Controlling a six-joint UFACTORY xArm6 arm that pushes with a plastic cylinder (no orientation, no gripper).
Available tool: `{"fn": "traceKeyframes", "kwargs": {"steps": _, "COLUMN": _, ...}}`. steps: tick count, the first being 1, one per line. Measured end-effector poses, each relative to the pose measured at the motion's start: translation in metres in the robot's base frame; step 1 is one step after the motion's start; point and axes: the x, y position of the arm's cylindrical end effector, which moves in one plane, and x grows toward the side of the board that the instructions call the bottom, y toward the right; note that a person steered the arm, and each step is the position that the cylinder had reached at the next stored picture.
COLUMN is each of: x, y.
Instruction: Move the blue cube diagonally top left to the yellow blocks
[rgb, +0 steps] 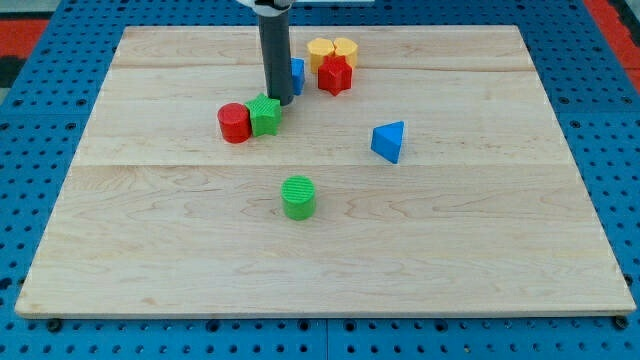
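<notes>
Eight blocks: seen spread over the wooden board (150, 250), most gathered in the upper middle of the frame.
Rod: a straight dark rod (275, 50) is seen coming down from the frame's top edge.
My tip (279, 102): placed just below-left of the blue cube, just above the green star block; no fingers are carried, so nothing is gripped.
Blue cube (297, 75): largely hidden behind the rod, just left of the red star-shaped block (335, 75).
Yellow blocks (332, 49): two are set side by side, touching the red star block's top edge, above-right of the blue cube.
Green star block (265, 115): pressed against the red cylinder (234, 123) on its left.
Blue triangular block (389, 141): set apart, right of centre.
Green cylinder (298, 197): alone, below centre.
</notes>
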Motion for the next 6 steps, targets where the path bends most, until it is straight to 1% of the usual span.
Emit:
{"fn": "traceKeyframes", "kwargs": {"steps": 1, "x": -0.004, "y": 0.024}}
{"fn": "traceKeyframes", "kwargs": {"steps": 2, "x": -0.025, "y": 0.028}}
{"fn": "traceKeyframes", "kwargs": {"steps": 5, "x": -0.064, "y": 0.022}}
{"fn": "traceKeyframes", "kwargs": {"steps": 6, "x": -0.075, "y": 0.0}}
